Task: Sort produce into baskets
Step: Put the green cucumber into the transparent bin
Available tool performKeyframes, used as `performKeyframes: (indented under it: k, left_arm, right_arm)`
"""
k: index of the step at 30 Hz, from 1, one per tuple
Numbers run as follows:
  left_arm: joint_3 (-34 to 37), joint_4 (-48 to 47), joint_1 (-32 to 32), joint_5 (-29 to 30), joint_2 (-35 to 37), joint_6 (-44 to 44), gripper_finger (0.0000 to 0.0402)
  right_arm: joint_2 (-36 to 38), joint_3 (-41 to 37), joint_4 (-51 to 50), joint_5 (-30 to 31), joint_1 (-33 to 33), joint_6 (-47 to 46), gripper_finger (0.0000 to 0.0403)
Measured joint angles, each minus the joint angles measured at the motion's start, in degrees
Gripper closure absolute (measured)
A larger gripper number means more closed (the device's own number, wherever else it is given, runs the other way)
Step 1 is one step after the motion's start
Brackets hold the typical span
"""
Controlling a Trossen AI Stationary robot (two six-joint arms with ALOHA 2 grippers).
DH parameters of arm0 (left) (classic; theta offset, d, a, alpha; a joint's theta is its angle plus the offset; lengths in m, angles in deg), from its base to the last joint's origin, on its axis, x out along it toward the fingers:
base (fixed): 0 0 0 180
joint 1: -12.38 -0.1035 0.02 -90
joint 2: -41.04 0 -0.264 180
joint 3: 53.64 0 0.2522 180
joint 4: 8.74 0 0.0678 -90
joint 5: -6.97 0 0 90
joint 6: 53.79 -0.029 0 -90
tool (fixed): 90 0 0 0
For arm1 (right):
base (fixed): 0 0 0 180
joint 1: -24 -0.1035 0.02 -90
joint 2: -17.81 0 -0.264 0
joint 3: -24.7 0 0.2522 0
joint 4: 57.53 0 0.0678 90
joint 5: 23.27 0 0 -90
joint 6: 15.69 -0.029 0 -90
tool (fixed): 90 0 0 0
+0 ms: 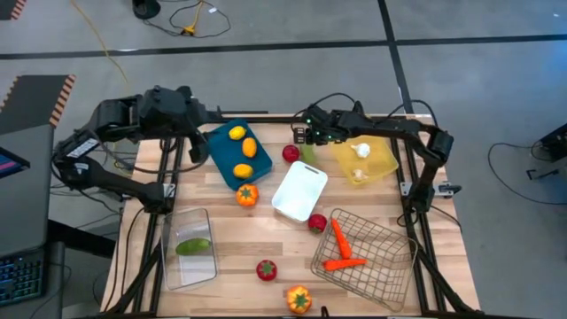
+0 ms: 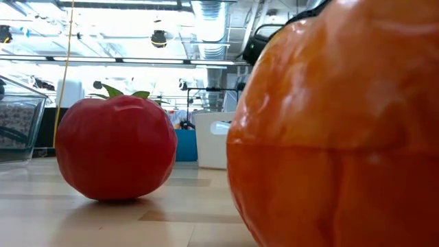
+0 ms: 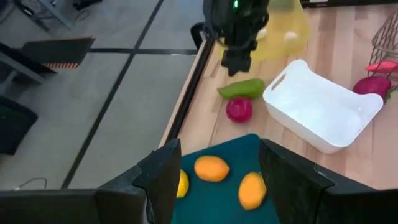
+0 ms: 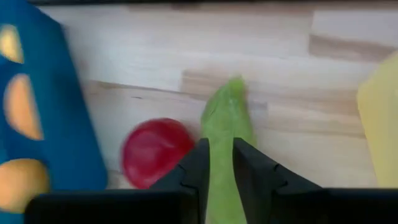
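My right gripper (image 4: 222, 165) is at the table's far edge, between the teal tray (image 1: 226, 164) and the yellow tray (image 1: 376, 164). It is closing, still part open, above a green cucumber (image 4: 225, 118). A red tomato (image 4: 155, 149) lies on the wood beside it. My left gripper (image 3: 224, 180) hovers open over the teal tray's far end and touches nothing. Three yellow-orange citrus (image 1: 242, 170) lie in the teal tray. White garlic (image 1: 360, 151) lies in the yellow tray. A second cucumber (image 1: 193, 246) lies in the clear bin (image 1: 177, 266), and carrots (image 1: 341, 248) lie in the wire basket (image 1: 376, 266). My right gripper hovers above the cucumber with a gap between its two fingers (image 4: 198, 163), which do not touch it. The fingers come slanting down from the far side and run along the cucumber. Its one end (image 4: 234, 87) points away past the fingertips. The cucumber lies on the table.
A white tray (image 1: 299, 190) stands mid-table. Loose on the wood lie an orange-red tomato (image 1: 246, 195), a red one (image 1: 317, 222) by the wire basket, a red tomato (image 2: 113, 147) and an orange pepper (image 2: 336, 123) near the front edge. Bare wood lies between the bin and the wire basket.
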Motion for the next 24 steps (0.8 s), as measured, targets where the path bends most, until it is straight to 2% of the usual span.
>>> performKeyframes:
  k: [6, 10, 19, 24]
  left_arm:
    - [0.0, -2.2, 0.0, 0.0, 2.4, 3.8, 0.0201]
    - [0.0, -3.9, 0.0, 0.0, 3.1, 4.8, 0.0201]
    - [0.0, -4.2, 0.0, 0.0, 3.2, 3.3, 0.0201]
    - [0.0, -4.2, 0.0, 0.0, 3.2, 3.2, 0.0201]
  right_arm:
    - [2.2, 0.1, -0.1, 0.1, 0.0, 1.8, 0.0337]
    - [2.4, 0.1, 0.2, 0.2, 0.0, 5.1, 0.0343]
    - [2.3, 0.1, 0.1, 0.0, 0.0, 11.0, 0.0339]
    - [2.3, 0.1, -0.1, -3.1, 0.7, 11.1, 0.0312]
